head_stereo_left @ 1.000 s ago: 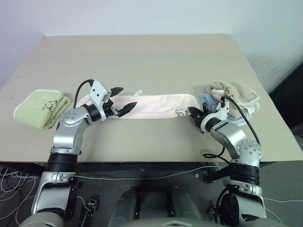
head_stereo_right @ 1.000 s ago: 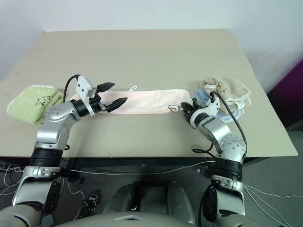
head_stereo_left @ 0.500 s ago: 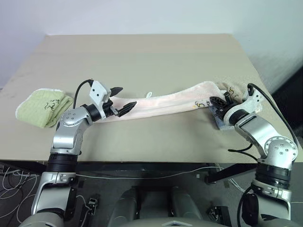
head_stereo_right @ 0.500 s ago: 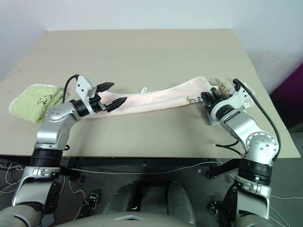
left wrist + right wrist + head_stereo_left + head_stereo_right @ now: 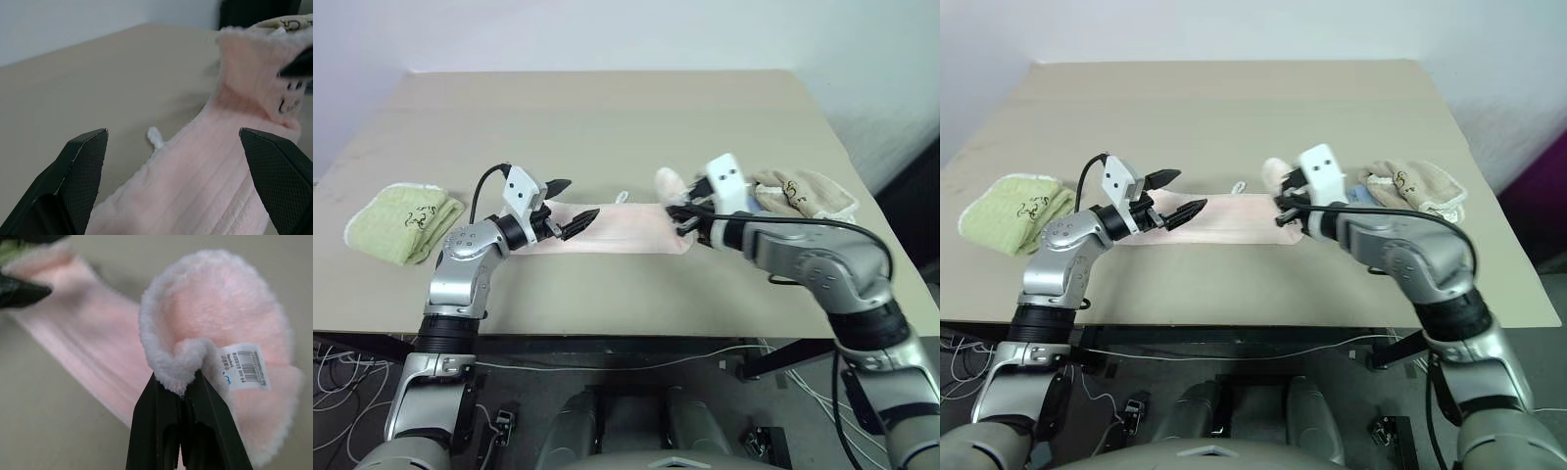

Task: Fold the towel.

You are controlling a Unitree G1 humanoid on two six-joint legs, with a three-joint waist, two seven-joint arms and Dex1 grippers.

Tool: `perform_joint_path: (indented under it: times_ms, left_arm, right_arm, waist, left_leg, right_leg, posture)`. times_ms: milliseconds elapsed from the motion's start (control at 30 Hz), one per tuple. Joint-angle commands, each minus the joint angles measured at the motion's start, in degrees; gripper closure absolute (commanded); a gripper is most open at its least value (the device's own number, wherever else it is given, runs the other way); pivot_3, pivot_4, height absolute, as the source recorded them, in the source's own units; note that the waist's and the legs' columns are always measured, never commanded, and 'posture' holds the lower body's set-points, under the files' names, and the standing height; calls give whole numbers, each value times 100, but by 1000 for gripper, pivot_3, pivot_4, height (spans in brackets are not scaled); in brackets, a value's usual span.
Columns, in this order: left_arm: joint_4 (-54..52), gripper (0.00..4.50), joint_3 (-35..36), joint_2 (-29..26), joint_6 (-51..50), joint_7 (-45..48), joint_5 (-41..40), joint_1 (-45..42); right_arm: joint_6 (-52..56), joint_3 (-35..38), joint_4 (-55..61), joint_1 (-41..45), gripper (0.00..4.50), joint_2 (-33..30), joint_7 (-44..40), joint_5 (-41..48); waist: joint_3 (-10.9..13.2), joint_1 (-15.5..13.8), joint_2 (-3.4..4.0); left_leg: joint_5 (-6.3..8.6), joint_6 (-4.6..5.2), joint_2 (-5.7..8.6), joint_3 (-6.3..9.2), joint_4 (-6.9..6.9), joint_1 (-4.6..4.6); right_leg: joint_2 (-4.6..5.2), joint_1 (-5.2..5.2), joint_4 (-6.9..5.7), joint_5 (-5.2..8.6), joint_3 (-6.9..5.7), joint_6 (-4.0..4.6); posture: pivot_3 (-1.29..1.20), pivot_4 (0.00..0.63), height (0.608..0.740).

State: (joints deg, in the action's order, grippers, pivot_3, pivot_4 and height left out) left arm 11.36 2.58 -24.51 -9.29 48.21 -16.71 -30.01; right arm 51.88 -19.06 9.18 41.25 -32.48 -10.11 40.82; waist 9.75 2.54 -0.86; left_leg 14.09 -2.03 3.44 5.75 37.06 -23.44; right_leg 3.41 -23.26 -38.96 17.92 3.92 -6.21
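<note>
On the tan bench (image 5: 636, 117) my right claw (image 5: 677, 213) pinches the fluffy pink towel (image 5: 626, 227), its end curled up at frame centre; my left claw (image 5: 571, 206) gapes wide

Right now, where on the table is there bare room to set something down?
The far half of the table, beyond the pink towel, is bare, as is the near strip in front of it. Crowded: the row from the green towel to the beige towel.
</note>
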Motion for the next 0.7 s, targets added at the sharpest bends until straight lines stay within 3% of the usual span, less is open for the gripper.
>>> perform_joint_path:
  times_ms: [33, 300, 600, 700]
  left_arm:
    - [-130, 0, 39, 11, 110, -74, -15, -64]
    - [-431, 0, 146, -83, 20, -206, -70, 219]
    - [-539, 0, 171, -112, -43, -294, -90, 297]
    - [-536, 0, 151, -105, -41, -299, -85, 282]
  right_arm:
    - [-450, -495, -623, 359, 4476, 485, -553, -843]
    - [-972, -709, -1715, 510, 4476, 1162, -1428, -1936]
    - [-1087, -475, -1878, 471, 4476, 1400, -1918, -2471]
    - [-1030, -405, -1817, 426, 3824, 1449, -2113, -2507]
  waist:
    - [0, -1, 0]
    - [0, -19, 0]
    - [0, -10, 0]
    - [0, -5, 0]
  left_leg:
    - [0, 0, 0, 0, -2, 0]
    - [0, -1, 6, 3, -1, -5]
    - [0, -2, 6, 5, -4, -5]
    - [0, -2, 5, 6, -4, -5]
  right_leg:
    - [0, -2, 0, 0, 0, 0]
    - [7, -6, 0, 0, -1, 0]
    - [6, -9, -2, 0, -1, 1]
    - [6, -10, -2, 0, -1, 1]
  posture:
    - [0, 150, 740]
    - [0, 150, 740]
    - [0, 150, 740]
    - [0, 150, 740]
